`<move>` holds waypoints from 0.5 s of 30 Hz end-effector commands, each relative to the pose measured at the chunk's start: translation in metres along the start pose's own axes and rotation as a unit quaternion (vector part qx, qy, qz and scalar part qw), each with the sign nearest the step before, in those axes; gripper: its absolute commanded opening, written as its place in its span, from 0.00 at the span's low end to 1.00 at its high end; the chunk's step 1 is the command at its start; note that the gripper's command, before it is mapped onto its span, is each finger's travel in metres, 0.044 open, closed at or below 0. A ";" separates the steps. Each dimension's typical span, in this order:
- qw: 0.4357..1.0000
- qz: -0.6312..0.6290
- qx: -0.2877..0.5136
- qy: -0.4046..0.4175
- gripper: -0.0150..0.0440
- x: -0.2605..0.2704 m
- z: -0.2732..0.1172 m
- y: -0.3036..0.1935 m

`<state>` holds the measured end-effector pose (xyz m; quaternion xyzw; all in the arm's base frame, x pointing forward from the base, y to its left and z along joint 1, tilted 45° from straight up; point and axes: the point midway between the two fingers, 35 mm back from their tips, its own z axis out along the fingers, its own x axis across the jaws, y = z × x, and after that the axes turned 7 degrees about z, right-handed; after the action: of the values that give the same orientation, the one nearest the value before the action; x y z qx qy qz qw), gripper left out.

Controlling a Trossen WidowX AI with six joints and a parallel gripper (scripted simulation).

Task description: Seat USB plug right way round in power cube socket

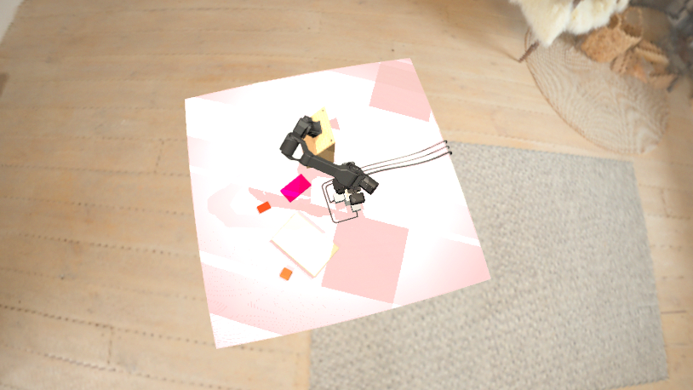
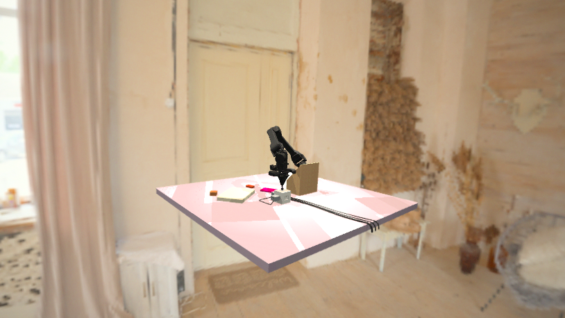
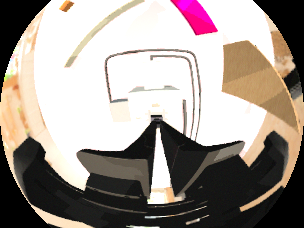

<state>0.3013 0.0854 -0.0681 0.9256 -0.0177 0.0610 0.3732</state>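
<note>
The power cube (image 2: pixel 284 197) is a small white-grey block with cables, standing near the middle of the table. My gripper (image 2: pixel 282 187) (image 3: pixel 158 122) points straight down over its top and is shut on the small dark USB plug (image 3: pixel 157 117). In the wrist view the fingertips meet at the plug, and only its dark end shows just beyond them. In the top view the arm covers the plug and most of the cube. How deep the plug sits in the socket and which way round it is cannot be told.
A tan box (image 1: pixel 325 130) (image 2: pixel 308 178) stands beside the arm. A magenta block (image 1: pixel 295 187), a red block (image 1: pixel 263 207), a pale flat slab (image 1: pixel 304 244) and an orange block (image 1: pixel 285 273) lie on the table. Black cables (image 1: pixel 407 158) run to the table edge, and others loop around the cube.
</note>
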 end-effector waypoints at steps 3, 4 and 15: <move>1.000 0.000 0.000 0.000 0.25 0.000 0.000 0.000; 1.000 0.000 0.000 0.000 0.25 0.000 0.000 0.000; 1.000 0.000 0.000 0.000 0.25 0.000 -0.006 0.000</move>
<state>0.3000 0.0868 -0.0661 0.9252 -0.0160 0.0593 0.3746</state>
